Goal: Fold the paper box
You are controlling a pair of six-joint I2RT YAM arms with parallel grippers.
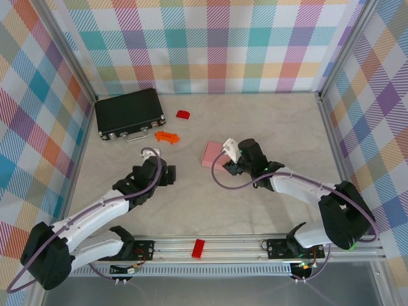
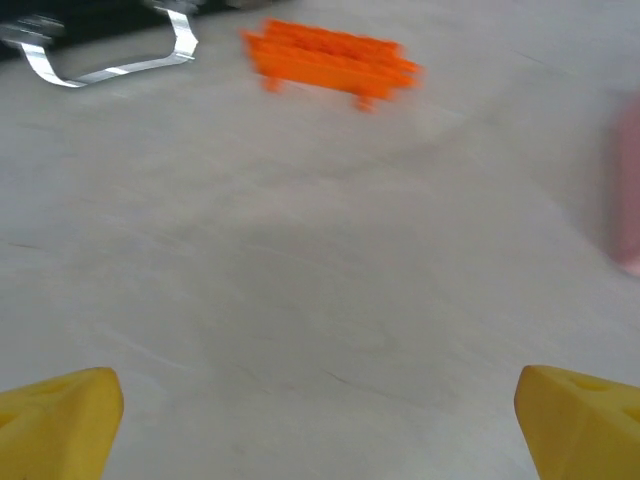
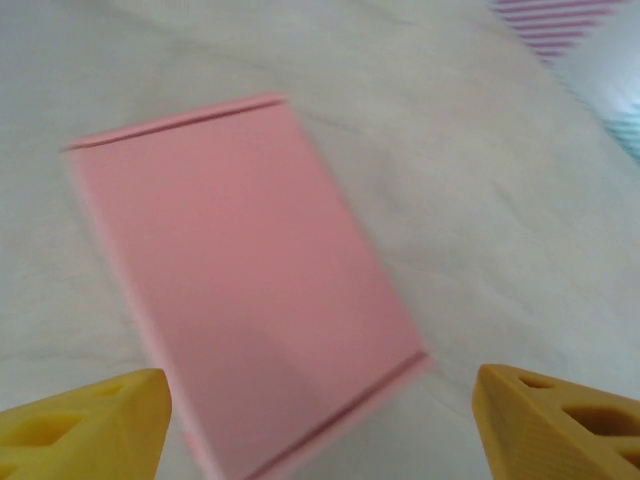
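Broadly, the pale table [image 1: 191, 210] carries everything, with the black case [image 1: 129, 112] lying flat in its far left corner, well apart from both arms.

The paper box [image 1: 212, 155] sits flat on the table a little right of centre as a closed, shallow pink rectangle. In the top view, the right gripper [image 1: 231, 160] is at its right edge. In the right wrist view the box [image 3: 250, 290] lies ahead of and below that gripper [image 3: 320, 420]. Its near corner reaches down into the gap between the two yellow fingertips [image 3: 90, 420], which stand wide apart with nothing clamped. The finger on the left of that view is just beside the box's long edge, and the blur hides whether they touch. The other finger is clear of the box.

The left gripper [image 1: 167, 175] hangs low over bare table to the left of the box and apart from it. Its wrist view shows the gripper [image 2: 320, 420] with its yellow fingertips [image 2: 60, 420] spread to the two bottom corners, holding nothing. The box shows as a blurred pink strip [image 2: 628, 190] at the right edge, well off to the side of the fingers.

An orange toothed piece [image 1: 167, 136] lies between the case and the box, ahead of the left gripper [image 2: 333, 60]. One small red block [image 1: 183, 115] rests beside the case, and another [image 1: 198, 248] lies on the front rail between the arm bases.
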